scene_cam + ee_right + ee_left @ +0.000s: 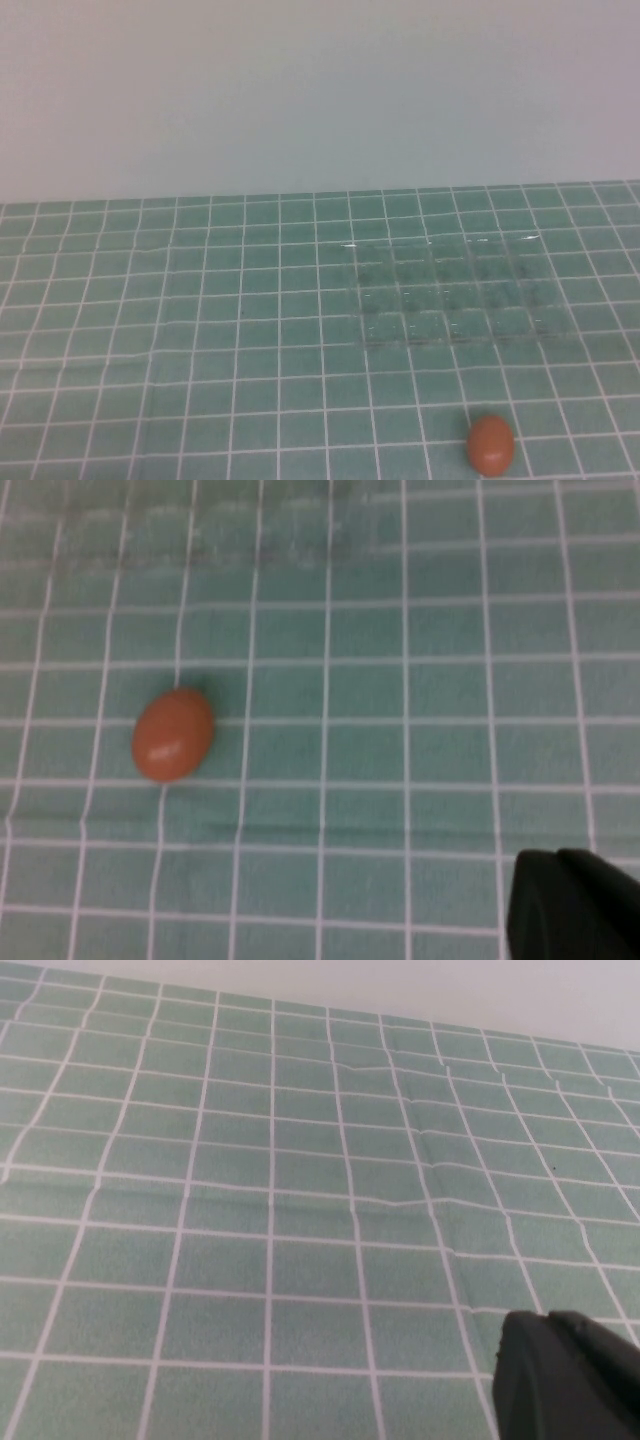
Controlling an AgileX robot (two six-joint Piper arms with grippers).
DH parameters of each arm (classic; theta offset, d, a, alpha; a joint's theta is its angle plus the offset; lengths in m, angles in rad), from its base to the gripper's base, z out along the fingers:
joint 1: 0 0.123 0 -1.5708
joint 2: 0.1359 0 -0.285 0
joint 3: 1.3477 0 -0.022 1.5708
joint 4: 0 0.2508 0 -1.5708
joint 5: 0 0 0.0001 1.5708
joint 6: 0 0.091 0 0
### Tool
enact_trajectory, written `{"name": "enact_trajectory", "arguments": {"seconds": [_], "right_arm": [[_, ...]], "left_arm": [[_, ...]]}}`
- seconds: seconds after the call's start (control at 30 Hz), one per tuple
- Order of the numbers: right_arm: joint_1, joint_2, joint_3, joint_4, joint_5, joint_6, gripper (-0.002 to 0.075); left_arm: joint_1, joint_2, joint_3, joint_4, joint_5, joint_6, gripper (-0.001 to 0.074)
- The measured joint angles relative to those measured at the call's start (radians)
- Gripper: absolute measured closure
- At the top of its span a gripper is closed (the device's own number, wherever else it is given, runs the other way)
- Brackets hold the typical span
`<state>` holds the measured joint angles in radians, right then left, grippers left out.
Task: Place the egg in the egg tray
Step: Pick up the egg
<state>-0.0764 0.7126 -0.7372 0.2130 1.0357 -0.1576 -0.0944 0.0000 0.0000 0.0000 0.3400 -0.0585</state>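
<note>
The orange-brown egg (490, 444) lies on the green tiled cloth near the front edge, right of centre. It also shows in the right wrist view (173, 734). The clear egg tray (455, 292) lies flat behind the egg, its cups empty. My right gripper (555, 858) shows only as dark fingertips pressed together, shut and empty, hovering apart from the egg. My left gripper (545, 1322) is likewise shut and empty over bare cloth. Neither gripper shows in the high view.
The green cloth with a white grid (200, 330) covers the whole table. A plain pale wall (320, 90) stands behind it. The cloth has slight wrinkles in the left wrist view (400, 1200).
</note>
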Motion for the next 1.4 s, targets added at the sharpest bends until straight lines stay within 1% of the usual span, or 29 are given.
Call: {"name": "enact_trajectory", "arguments": {"seconds": [0.13, 0.23, 0.33, 0.53, 0.67, 0.83, 1.0, 1.1, 1.23, 1.27, 1.33, 1.4], "right_arm": [[0.0, 0.111, -0.057, 0.03, 0.06, -0.004, 0.0727], [0.003, 0.167, -0.068, 0.096, 0.064, -0.013, 0.0727], [0.039, 0.201, -0.068, 0.139, 0.052, -0.014, 0.0727], [0.193, 0.236, -0.072, 0.153, -0.01, 0.031, 0.0726], [0.308, 0.302, -0.074, 0.136, -0.026, 0.095, 0.0726], [0.483, 0.403, -0.1, 0.045, -0.065, 0.228, 0.0726], [0.657, 0.532, -0.225, -0.065, -0.058, 0.408, 0.0726], [0.707, 0.616, -0.296, -0.097, -0.039, 0.541, 0.0726], [0.715, 0.703, -0.351, -0.13, -0.041, 0.625, 0.0722], [0.715, 0.725, -0.355, -0.145, -0.041, 0.654, 0.0711], [0.715, 0.767, -0.356, -0.177, -0.038, 0.702, 0.0664], [0.715, 0.804, -0.356, -0.203, -0.034, 0.759, 0.0565]], "left_arm": [[0.0, 0.0, 0.0, 0.0, 0.0, 0.0, 0.0736], [0.0, 0.0, 0.0, 0.0, 0.0, 0.0, 0.0736], [0.0, 0.0, 0.0, 0.0, 0.0, 0.0, 0.0736], [0.0, 0.0, 0.0, 0.0, 0.0, 0.0, 0.0736], [0.0, 0.0, 0.0, 0.0, 0.0, 0.0, 0.0736], [0.0, 0.0, 0.0, 0.0, 0.0, 0.0, 0.0736], [0.0, 0.0, 0.0, 0.0, 0.0, 0.0, 0.0736], [0.0, 0.0, 0.0, 0.0, 0.0, 0.0, 0.0736], [0.0, 0.0, 0.0, 0.0, 0.0, 0.0, 0.0736], [0.0, 0.0, 0.0, 0.0, 0.0, 0.0, 0.0736], [0.0, 0.0, 0.0, 0.0, 0.0, 0.0, 0.0736], [0.0, 0.0, 0.0, 0.0, 0.0, 0.0, 0.0736]]}}
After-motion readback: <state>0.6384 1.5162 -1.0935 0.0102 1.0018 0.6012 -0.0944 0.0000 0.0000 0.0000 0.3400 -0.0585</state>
